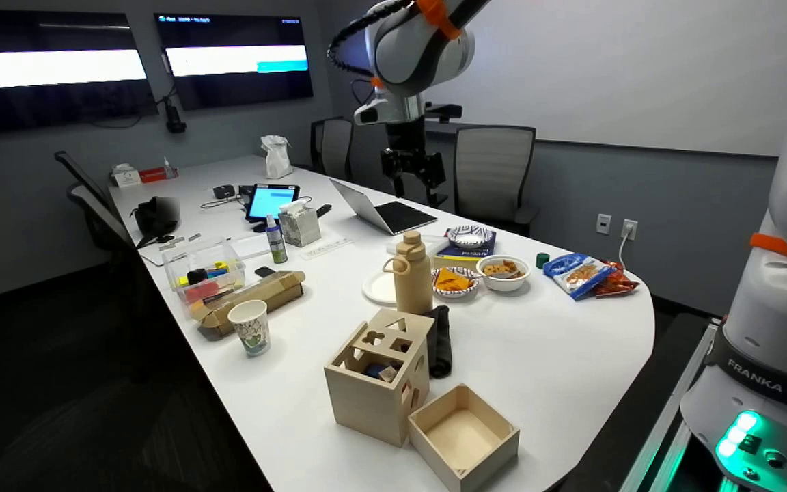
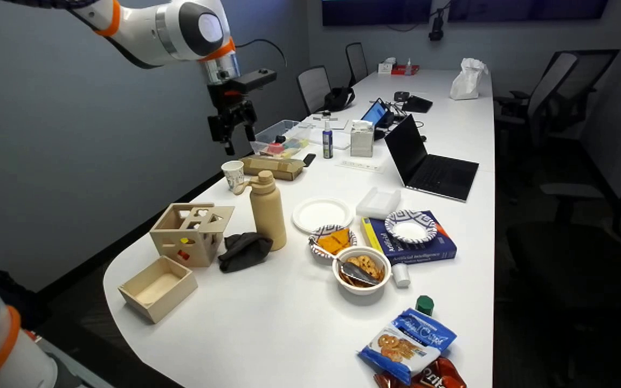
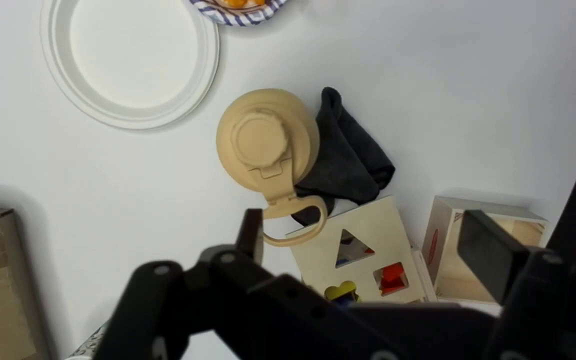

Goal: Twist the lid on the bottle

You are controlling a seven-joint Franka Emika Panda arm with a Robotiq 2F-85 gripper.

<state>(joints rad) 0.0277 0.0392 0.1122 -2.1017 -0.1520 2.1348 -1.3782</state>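
Plainly, lid (image 3: 260,140) atop upright bottle (image 2: 268,215)

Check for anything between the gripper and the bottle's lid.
Nothing visible: the wrist view shows the lid uncovered on top; the open gripper hangs higher. The dark cloth lies low beside the bottle.

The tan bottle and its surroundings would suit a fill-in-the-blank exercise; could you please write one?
The tan bottle stands ____, not tilted.
The lid is ____ that bottle, not off it.
The hand is ____, not shut.
The small cylinder beside the blue snack bag is coloured ____.

Missing words: upright; on; open; green.
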